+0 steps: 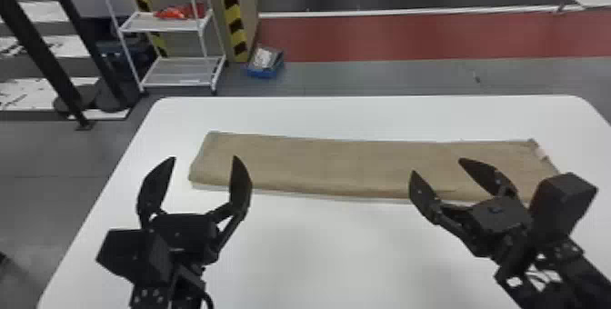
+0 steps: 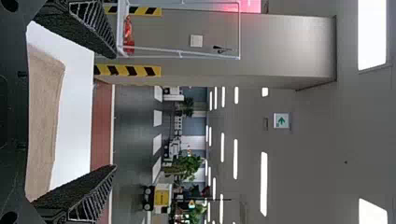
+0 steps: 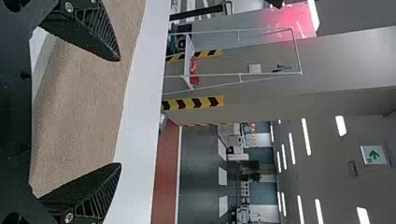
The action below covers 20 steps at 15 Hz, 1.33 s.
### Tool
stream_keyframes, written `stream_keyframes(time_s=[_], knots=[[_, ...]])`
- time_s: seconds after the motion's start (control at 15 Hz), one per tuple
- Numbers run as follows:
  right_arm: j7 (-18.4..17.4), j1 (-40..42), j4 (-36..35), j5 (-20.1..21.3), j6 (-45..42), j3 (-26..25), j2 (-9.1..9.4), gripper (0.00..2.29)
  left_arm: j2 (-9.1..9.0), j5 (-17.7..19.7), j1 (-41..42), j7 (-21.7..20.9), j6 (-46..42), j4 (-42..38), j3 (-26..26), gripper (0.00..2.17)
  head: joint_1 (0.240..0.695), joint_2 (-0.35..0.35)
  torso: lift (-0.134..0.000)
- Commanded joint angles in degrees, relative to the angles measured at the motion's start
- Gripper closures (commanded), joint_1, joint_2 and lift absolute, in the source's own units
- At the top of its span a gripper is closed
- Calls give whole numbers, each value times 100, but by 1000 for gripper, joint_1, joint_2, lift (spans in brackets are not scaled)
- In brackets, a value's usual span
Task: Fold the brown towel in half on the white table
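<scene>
Towel [image 1: 336,162] below left end effector [image 1: 204,157], right one [image 1: 437,166].

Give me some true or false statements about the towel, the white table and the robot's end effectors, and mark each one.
The brown towel lies on the white table. True.
The towel is bunched into a ball. False: it lies flat in a long strip.
The left end effector and right end effector are both open. True.
The left end effector grips the towel. False: it holds nothing.
A white rack stands beyond the table. True.
</scene>
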Motion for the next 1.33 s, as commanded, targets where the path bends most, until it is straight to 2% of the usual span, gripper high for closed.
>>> stream_keyframes(time_s=[0.0, 0.27, 0.33, 0.8, 1.27], knots=[[-209, 515, -161, 8, -472, 176, 14, 90, -5, -198, 18, 127, 54, 107, -189, 36, 695, 76, -123], [-402, 1201, -521, -168, -753, 167, 14, 90, -13, -198, -43, 198, 142, 379, -189, 36, 695, 75, -123], [-411, 1289, -574, -335, -736, 88, 14, 93, -13, -198, -43, 224, 142, 415, -198, 33, 695, 74, -123], [-473, 1456, -653, -581, -718, -17, 14, 97, -5, -285, 132, 347, 71, 388, -330, 33, 695, 42, -123], [-499, 1632, -829, -933, -736, -281, 0, 110, 22, -285, 387, 391, -16, 142, -172, 33, 695, 33, -123]])
